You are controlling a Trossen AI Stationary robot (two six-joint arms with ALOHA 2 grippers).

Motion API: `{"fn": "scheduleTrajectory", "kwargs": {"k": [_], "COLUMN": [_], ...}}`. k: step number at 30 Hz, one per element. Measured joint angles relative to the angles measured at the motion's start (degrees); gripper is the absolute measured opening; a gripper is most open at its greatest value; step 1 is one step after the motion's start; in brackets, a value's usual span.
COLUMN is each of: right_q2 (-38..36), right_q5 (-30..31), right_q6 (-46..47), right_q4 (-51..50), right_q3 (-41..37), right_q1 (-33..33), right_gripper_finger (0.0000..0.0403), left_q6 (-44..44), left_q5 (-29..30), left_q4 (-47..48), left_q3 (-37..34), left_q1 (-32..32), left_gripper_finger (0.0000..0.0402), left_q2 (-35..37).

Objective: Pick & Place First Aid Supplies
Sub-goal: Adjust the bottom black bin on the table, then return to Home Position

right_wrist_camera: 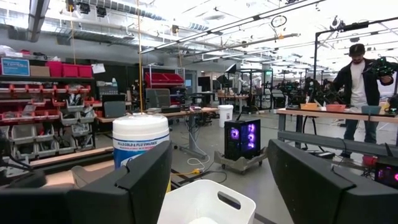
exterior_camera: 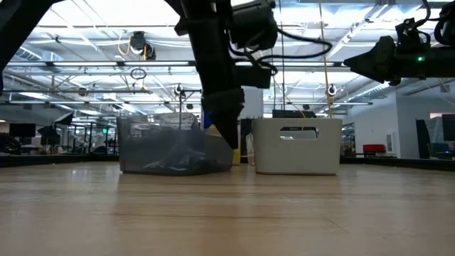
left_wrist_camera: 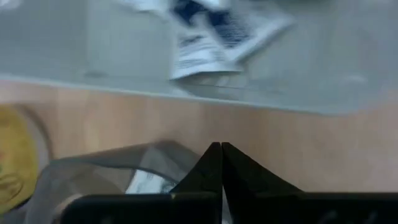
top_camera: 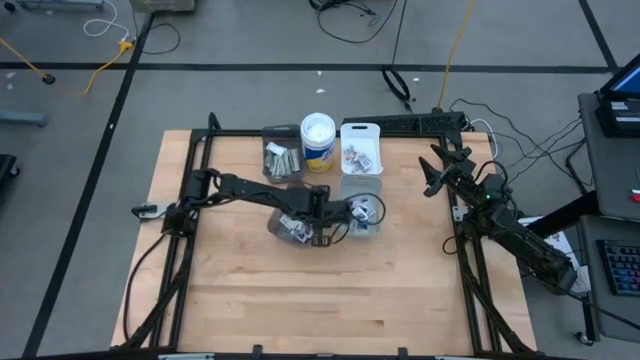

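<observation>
Dark fingertips (left_wrist_camera: pixel 214 163) of the left gripper (top_camera: pixel 300 226) meet in a tight point in the left wrist view, clenched with nothing visible between them. Just under them lies the rim of a clear bin (left_wrist_camera: pixel 93 168), with a white packet (left_wrist_camera: pixel 146 183) showing through its wall. Past a strip of bare tabletop (left_wrist_camera: pixel 186 121) stands the wall of another clear bin (left_wrist_camera: pixel 74 56), and several printed white packets lie inside it.

From above, the left gripper sits over the nearer clear bin near the middle of the tabletop, and the second clear bin (top_camera: pixel 366 212) with its packets is just beside it. Farther back stand 3 things in a row: a smoky bin (top_camera: pixel 282 155) holding pale strips (top_camera: pixel 280 160), a white wipes tub (top_camera: pixel 318 142) and a white bin (top_camera: pixel 361 148) with more packets (top_camera: pixel 357 156).

At table height, the left arm (exterior_camera: pixel 220 78) hangs down in front of the smoky bin and hides part of it; the packets cannot be made out there.

Held high by the tabletop's right edge, the right gripper (top_camera: pixel 437 168) is spread open and empty. Its wrist view looks over the white bin and the tub into a workshop, where a person (right_wrist_camera: pixel 357 87) stands by a bench.
</observation>
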State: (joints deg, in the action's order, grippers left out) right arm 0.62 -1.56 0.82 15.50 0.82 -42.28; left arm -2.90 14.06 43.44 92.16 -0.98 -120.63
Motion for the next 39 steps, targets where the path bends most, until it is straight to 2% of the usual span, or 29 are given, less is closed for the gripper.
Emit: {"fn": "scheduleTrajectory", "kwargs": {"k": [12, 27, 32, 35, 39], "right_q2": [0.0, 0.0, 0.0, 0.0, 0.0], "right_q5": [0.0, 0.0, 0.0, 0.0, 0.0], "right_q6": [0.0, 0.0, 0.0, 0.0, 0.0], "right_q4": [0.0, 0.0, 0.0, 0.0, 0.0], "right_q3": [0.0, 0.0, 0.0, 0.0, 0.0], "right_q1": [0.0, 0.0, 0.0, 0.0, 0.0], "right_gripper_finger": [0.0263, 0.0263, 0.0263, 0.0263, 0.0263], "left_q6": [11.0, 12.1, 11.5, 8.8, 3.4], "left_q5": [9.6, 11.7, 9.5, 6.0, 5.5], "left_q4": [6.2, 10.4, 10.9, 11.8, 11.3], "left_q3": [0.0, -0.1, -0.1, -0.1, -0.1], "left_q1": [3.6, 4.3, 4.6, 5.3, 6.1], "left_gripper_finger": [0.0004, 0.0006, 0.0004, 0.0025, 0.0077], "left_q2": [-0.2, -0.2, 1.9, 6.9, 12.9]}}
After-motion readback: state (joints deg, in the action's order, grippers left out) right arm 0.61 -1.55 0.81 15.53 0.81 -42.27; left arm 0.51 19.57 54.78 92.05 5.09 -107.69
